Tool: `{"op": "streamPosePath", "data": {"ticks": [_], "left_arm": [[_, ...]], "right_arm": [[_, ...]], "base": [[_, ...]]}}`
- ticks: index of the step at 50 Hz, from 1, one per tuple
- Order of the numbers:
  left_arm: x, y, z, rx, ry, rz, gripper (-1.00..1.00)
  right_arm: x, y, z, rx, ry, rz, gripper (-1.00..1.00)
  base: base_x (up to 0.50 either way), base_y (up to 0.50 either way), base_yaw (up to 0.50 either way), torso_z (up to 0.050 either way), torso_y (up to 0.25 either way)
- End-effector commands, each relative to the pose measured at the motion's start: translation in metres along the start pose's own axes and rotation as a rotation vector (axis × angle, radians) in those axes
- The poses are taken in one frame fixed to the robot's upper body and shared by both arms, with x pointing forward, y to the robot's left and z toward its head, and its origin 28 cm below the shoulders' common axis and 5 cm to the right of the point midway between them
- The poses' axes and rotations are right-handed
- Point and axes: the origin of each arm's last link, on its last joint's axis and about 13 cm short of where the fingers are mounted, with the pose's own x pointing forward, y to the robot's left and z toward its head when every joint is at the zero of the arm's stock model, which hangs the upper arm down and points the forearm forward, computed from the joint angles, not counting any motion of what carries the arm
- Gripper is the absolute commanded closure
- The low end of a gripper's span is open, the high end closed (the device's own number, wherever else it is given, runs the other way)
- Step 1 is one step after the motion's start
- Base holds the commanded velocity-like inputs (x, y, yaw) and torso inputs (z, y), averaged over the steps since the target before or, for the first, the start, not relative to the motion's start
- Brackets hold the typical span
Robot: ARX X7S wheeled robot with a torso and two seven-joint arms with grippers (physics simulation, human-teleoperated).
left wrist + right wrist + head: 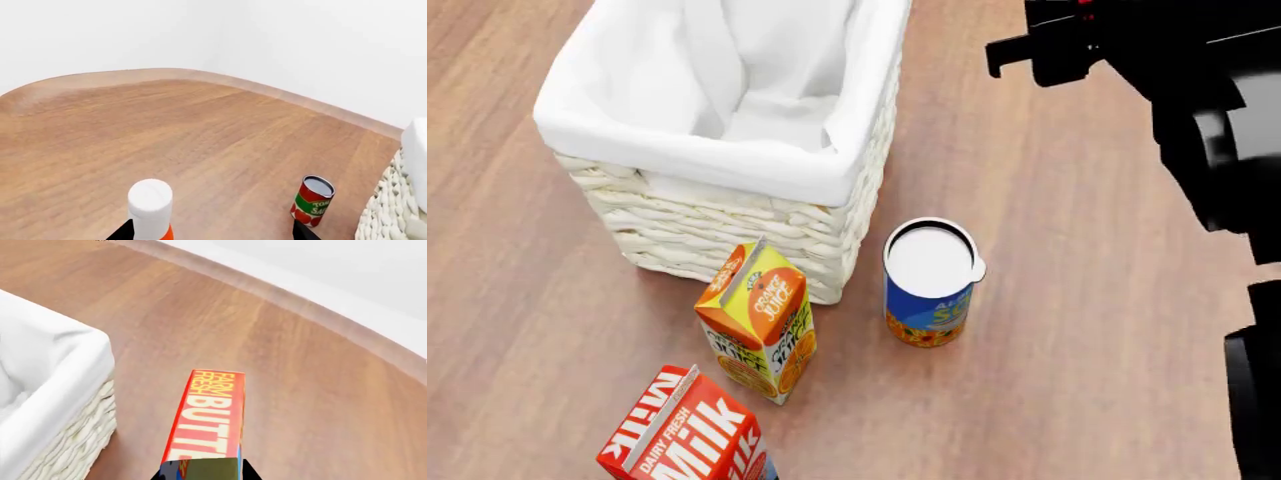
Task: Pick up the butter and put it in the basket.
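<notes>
The wooden plank floor [1068, 330] fills every view, meeting a pale wall [320, 45] along a curved wooden skirting in both wrist views. On it stands the large square cream-white wicker basket [714, 235] with a white cloth lining folded over its rim, the biggest thing in the head view; its corner also shows in the right wrist view [63, 440]. Just beside the basket's near wall stands an orange-yellow gable-top juice carton [758, 320], and nearer the camera a red-and-white milk carton [687, 435], cut off by the picture's edge. To the right of the juice carton, close to the basket's corner, is an upright blue-and-yellow can with a white lid [932, 285]. The dark right arm [1174, 90] reaches in at the upper right of the head view. In the right wrist view the slim red butter box with white lettering [208, 415] is raised above the floor, just beside the basket's corner and outside it, clamped in the right gripper [203, 472] at its near end. The left wrist view shows a small red-and-green tomato sauce can [311, 200] upright near the basket edge, and a white-capped cylinder [151, 207] between the left gripper's [213, 232] dark fingertips, which stand wide apart.
</notes>
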Motion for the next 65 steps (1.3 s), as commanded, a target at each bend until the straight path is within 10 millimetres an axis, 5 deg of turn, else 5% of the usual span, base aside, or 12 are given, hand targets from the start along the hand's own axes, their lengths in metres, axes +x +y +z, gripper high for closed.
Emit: {"op": "streamPosePath", "data": {"ticks": [1, 24, 31, 32, 38, 65], "left_arm": [[-0.001, -0.001, 0.000, -0.008, -0.002, 0.001, -1.00], [-0.006, -0.002, 0.001, -0.012, -0.003, -0.007, -1.00], [-0.008, -0.001, 0.001, -0.010, -0.003, -0.004, -1.00], [-0.005, 0.001, 0.000, -0.001, 0.003, 0.010, -1.00], [-0.004, 0.002, 0.001, 0.000, 0.002, 0.011, -1.00], [-0.005, 0.001, 0.001, -0.002, 0.006, 0.022, -1.00]], "right_arm": [[0.007, -0.005, 0.042, 0.019, -0.010, 0.015, 1.00], [0.014, 0.005, 0.054, 0.076, -0.066, 0.117, 1.00], [0.014, 0.021, 0.063, 0.076, -0.091, 0.187, 1.00], [0.014, 0.044, 0.074, 0.051, -0.117, 0.324, 1.00], [0.014, 0.058, 0.077, 0.020, -0.103, 0.414, 1.00], [0.015, 0.085, 0.073, -0.078, -0.014, 0.648, 1.00]], "base": [[0.00, 0.00, 0.00, 0.000, 0.000], [0.00, 0.00, 0.00, 0.000, 0.001], [0.00, 0.00, 0.00, 0.000, 0.001], [0.00, 0.00, 0.00, 0.000, 0.000], [0.00, 0.00, 0.00, 0.000, 0.002], [0.00, 0.00, 0.00, 0.001, 0.001]]}}
